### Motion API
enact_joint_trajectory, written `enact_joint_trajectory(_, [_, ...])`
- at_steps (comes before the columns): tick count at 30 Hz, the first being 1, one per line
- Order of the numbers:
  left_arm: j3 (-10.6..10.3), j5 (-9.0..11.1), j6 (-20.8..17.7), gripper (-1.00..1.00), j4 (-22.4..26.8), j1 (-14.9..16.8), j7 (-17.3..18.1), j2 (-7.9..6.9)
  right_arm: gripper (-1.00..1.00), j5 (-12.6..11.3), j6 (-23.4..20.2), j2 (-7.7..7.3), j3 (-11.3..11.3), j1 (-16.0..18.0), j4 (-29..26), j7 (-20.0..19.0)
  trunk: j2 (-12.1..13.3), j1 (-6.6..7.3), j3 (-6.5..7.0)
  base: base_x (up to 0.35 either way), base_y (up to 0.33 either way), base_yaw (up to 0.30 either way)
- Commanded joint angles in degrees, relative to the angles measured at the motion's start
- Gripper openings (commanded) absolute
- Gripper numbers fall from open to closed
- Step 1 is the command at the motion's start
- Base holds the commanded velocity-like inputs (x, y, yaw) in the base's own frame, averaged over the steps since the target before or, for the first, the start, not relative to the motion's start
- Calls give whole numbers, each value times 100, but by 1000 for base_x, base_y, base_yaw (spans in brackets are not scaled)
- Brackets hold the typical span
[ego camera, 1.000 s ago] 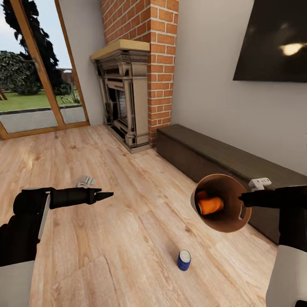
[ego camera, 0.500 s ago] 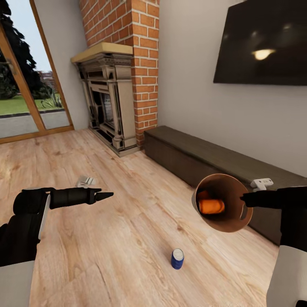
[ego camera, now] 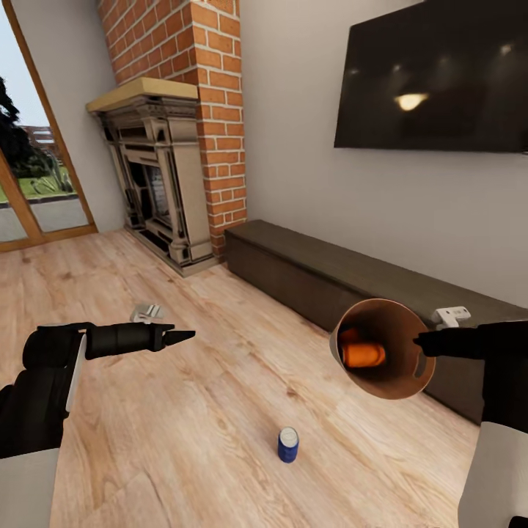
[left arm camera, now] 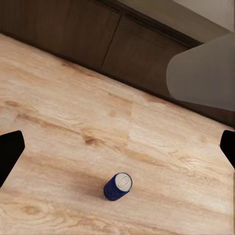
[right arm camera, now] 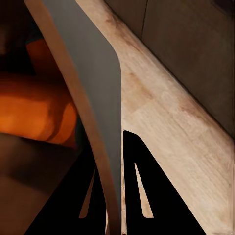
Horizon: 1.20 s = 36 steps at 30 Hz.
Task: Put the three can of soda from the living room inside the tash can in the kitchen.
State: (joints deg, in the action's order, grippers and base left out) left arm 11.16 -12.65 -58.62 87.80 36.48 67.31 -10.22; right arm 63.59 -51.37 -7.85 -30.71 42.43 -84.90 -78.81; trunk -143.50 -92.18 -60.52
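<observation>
right jaws (right arm camera: pixel 115 196) pinch the bin's rim (right arm camera: pixel 105 98); orange cans (ego camera: pixel 362 354) inside

The room is evenly and softly lit, with daylight entering through the window (ego camera: pixel 33 183) at the left. The TV (ego camera: pixel 440 81) carries small glare spots from lamps. The blue can (ego camera: pixel 288 444) casts only a faint shadow on the floor (ego camera: pixel 205 411). Renders are slightly soft, and the right wrist view is dark and close.
</observation>
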Motion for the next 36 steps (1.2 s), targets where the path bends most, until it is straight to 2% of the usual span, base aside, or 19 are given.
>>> enact_joint_trajectory(1, [0, 0, 0, 100, 0, 0, 1, -1, -100, -22, -40, 1, -24, 2, 0, -39, 0, 0, 7, 0, 0, -219])
enact_joint_trajectory(8, [0, 6, 0, 100, 0, 0, 2, 0, -100, -24, -32, 19, -220, -2, 0, -46, 0, 0, 49, 0, 0, -219])
enact_joint_trajectory(15, [0, 16, 3, 100, 0, 0, 2, 1, -100, -22, -31, 21, -245, -3, 0, -46, 0, 0, 89, 0, 0, -197])
enact_joint_trajectory(25, [5, 41, 3, 100, -1, 0, 13, -2, -100, -36, -31, 32, -246, -34, 7, -45, 0, 0, 100, -1, -2, -28])
enact_joint_trajectory(36, [0, 13, 0, 100, -1, 0, 2, 1, -100, -31, -31, 39, -242, -112, 8, -38, 0, 0, 183, -113, -216, -69])
